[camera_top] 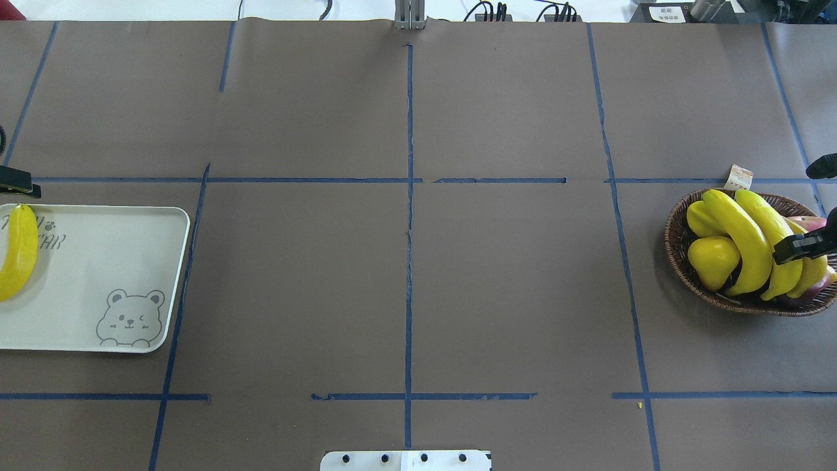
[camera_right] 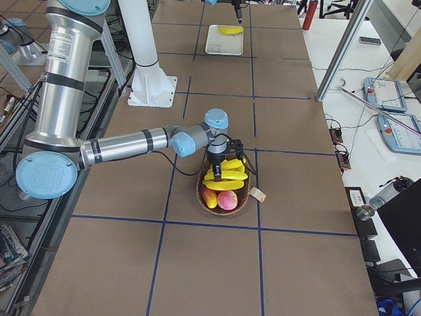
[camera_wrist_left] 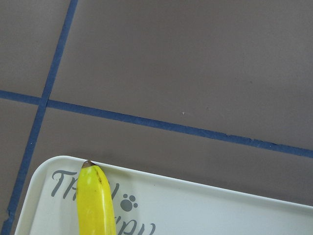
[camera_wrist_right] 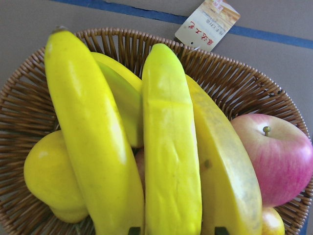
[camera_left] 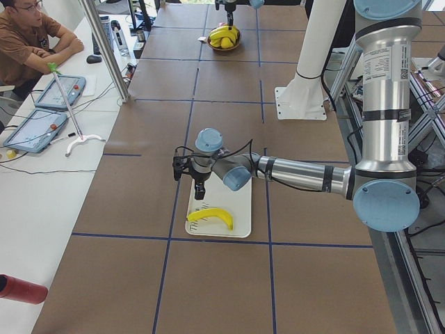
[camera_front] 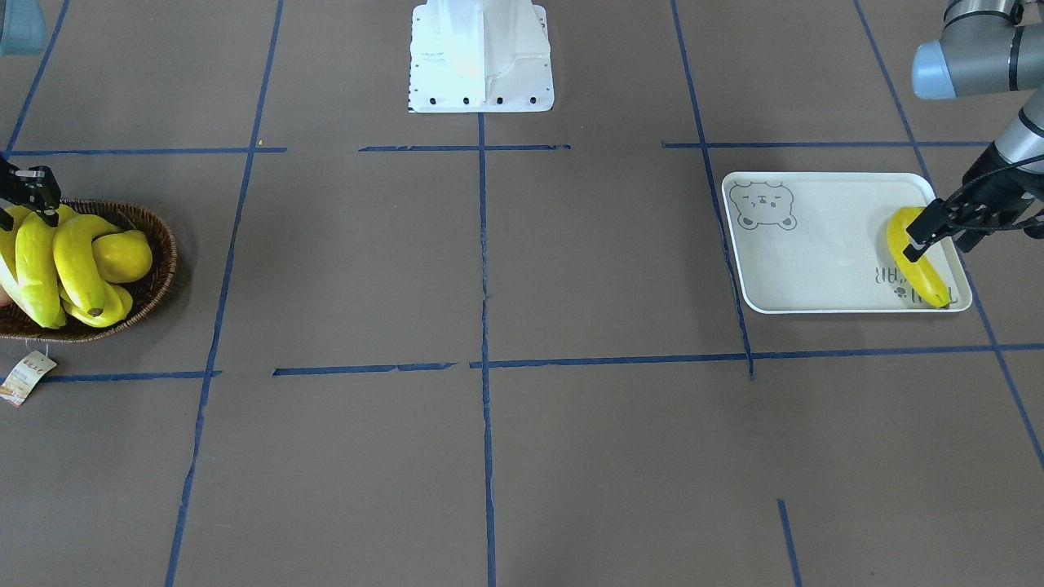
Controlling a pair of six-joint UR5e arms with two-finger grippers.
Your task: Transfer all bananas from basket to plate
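Left claw [camera_front: 938, 236]: spread wide.
Plate [camera_top: 98, 261]: one banana [camera_top: 18, 252] lay just beneath that claw.
Basket [camera_top: 673, 252]: other bananas [camera_top: 742, 242] were piled under the right claw.
Right claw [camera_wrist_right: 175, 229]: spread, astride the middle banana.
Risk: an off-centre pinch might slip and drag neighbours or the apple [camera_wrist_right: 279, 156] out.

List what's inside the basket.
Visible: bananas piled on top, a round yellow fruit beside them and a red apple against the basket wall. Whatever lies beneath the bananas is covered.
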